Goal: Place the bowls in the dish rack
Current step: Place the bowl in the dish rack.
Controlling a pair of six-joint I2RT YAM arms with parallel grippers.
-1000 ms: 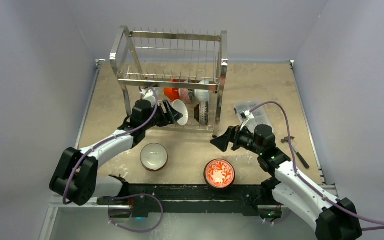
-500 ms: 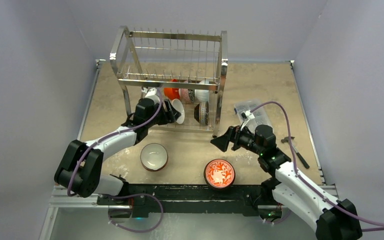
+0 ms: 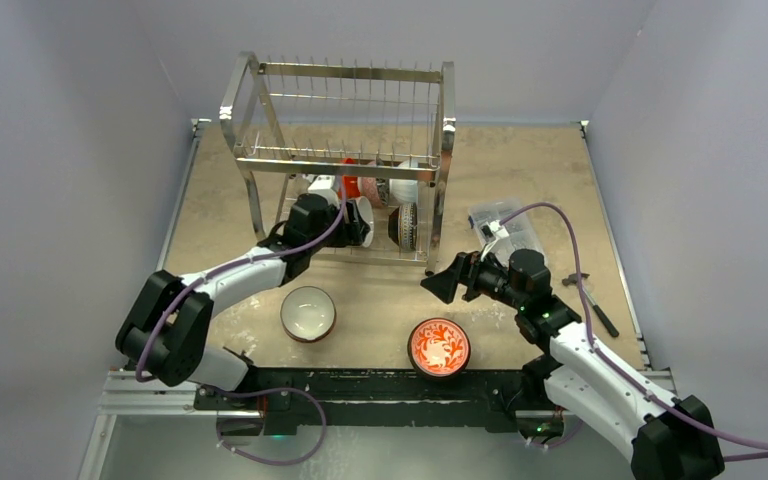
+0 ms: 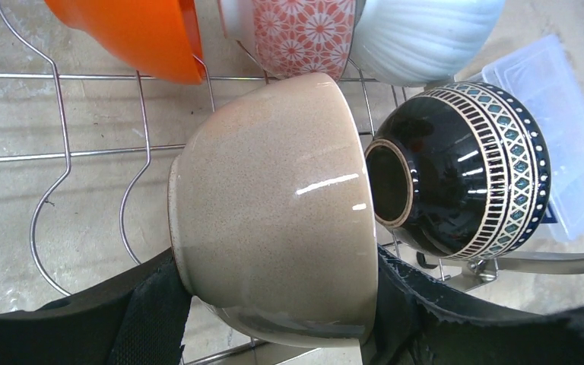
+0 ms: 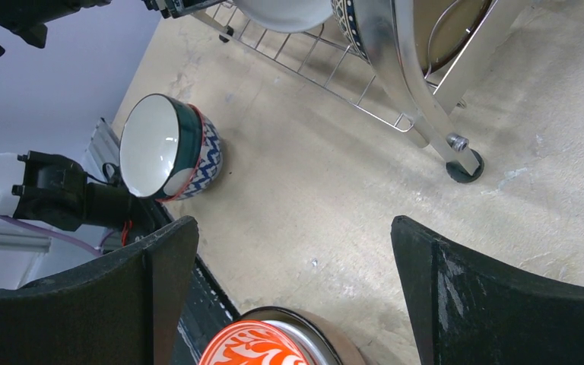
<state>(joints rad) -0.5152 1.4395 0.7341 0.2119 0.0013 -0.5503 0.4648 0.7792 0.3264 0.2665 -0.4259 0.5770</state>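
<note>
- Step in hand: placing. The left pincer (image 3: 346,226) reaches into the lower tier of the dish rack (image 3: 340,167), pinching the tan bowl (image 4: 274,205), one finger at each side of it.
- Tan bowl lies on its side above the lower shelf wires, foot to one side, rim toward the black patterned bowl (image 4: 464,171). Just beside it; I cannot tell if they touch.
- Already racked behind it on the same tier: orange bowl (image 4: 133,30), red-and-white patterned bowl (image 4: 304,34), white bowl (image 4: 426,38).
- Not yet loaded: a stack with the blue patterned bowl (image 5: 171,148) and a stack with the orange floral bowl (image 3: 439,346), both upright on the tabletop (image 3: 520,170) in front of the rack, well apart from each other.
- Right pincer (image 5: 293,228) is spread and carries nothing, hovering over the tabletop near the orange floral bowl.
- Judged progress: about halfway, with four racked, one going in, two stacks left.
- Next move calls for: settle the tan bowl between the wires so it stays on edge, spread the left fingers, and back out without nudging the black bowl.
- Risk: the glossy bowl may roll or tip once released.
</note>
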